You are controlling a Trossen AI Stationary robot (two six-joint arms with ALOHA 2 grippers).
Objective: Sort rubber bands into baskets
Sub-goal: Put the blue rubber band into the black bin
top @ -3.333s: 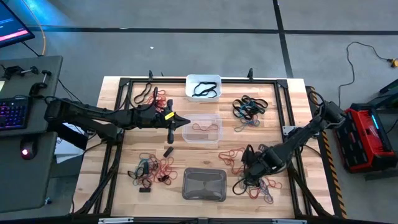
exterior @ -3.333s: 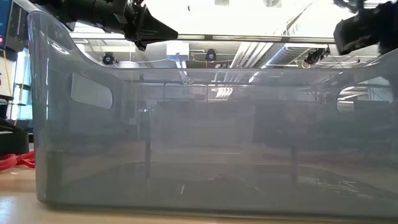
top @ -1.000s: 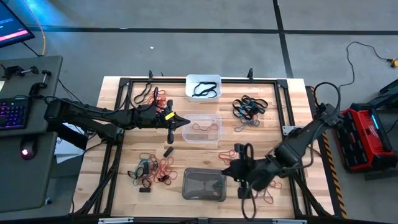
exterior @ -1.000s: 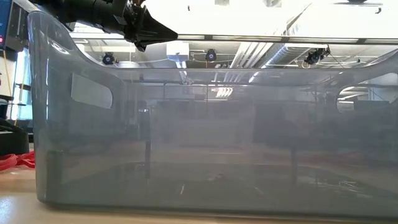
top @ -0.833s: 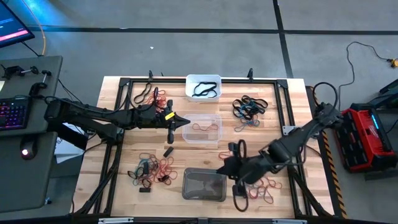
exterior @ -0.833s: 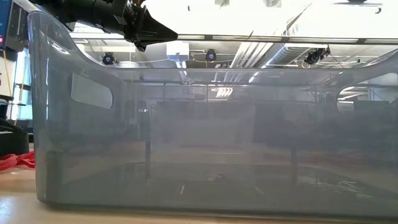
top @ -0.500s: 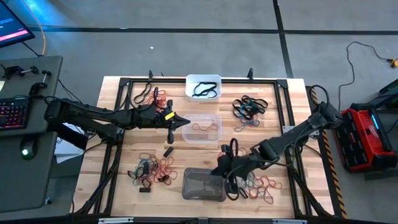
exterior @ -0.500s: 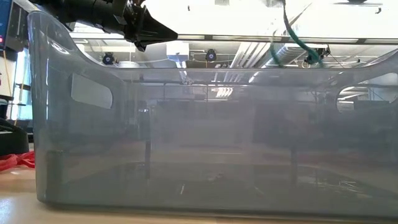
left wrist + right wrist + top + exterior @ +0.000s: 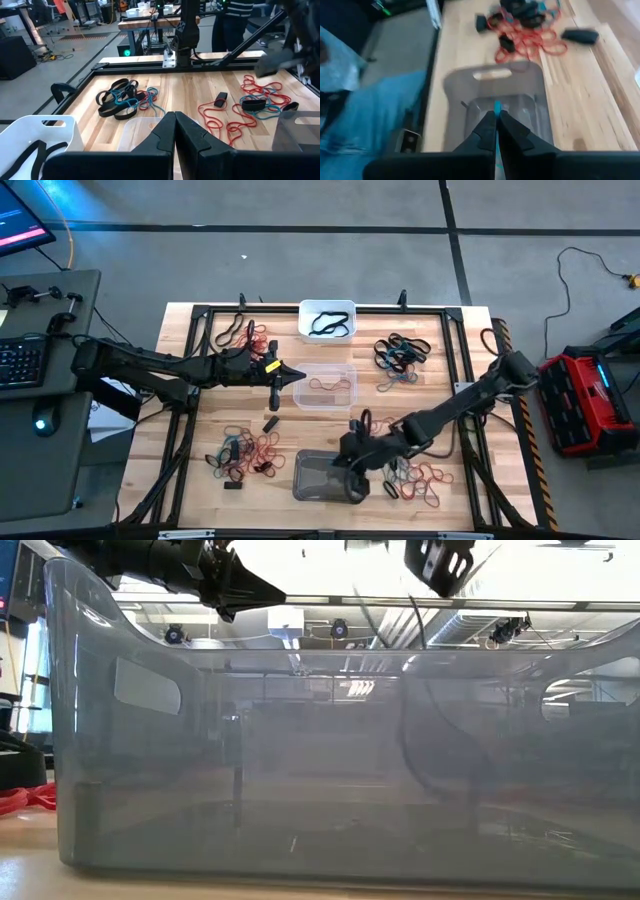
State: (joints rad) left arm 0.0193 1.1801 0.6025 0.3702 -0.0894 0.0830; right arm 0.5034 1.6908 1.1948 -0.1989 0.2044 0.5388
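— Rubber bands first: how many heaps do we count from above?

— We count four on the tabletop: upper left, lower left, upper right, lower right; single bands are too tangled for us to number.

— And baskets?

— Three. We see the white basket at top centre with black bands inside, the clear basket mid-frame with a red band, and the grey basket at bottom centre.

— Grippers?

— Two. We find the right gripper over the grey basket's right part, fingers pressed together, pinching a teal band that shows between its tips in the wrist view. We see the left gripper at the clear basket's left edge, fingers pressed together on nothing.
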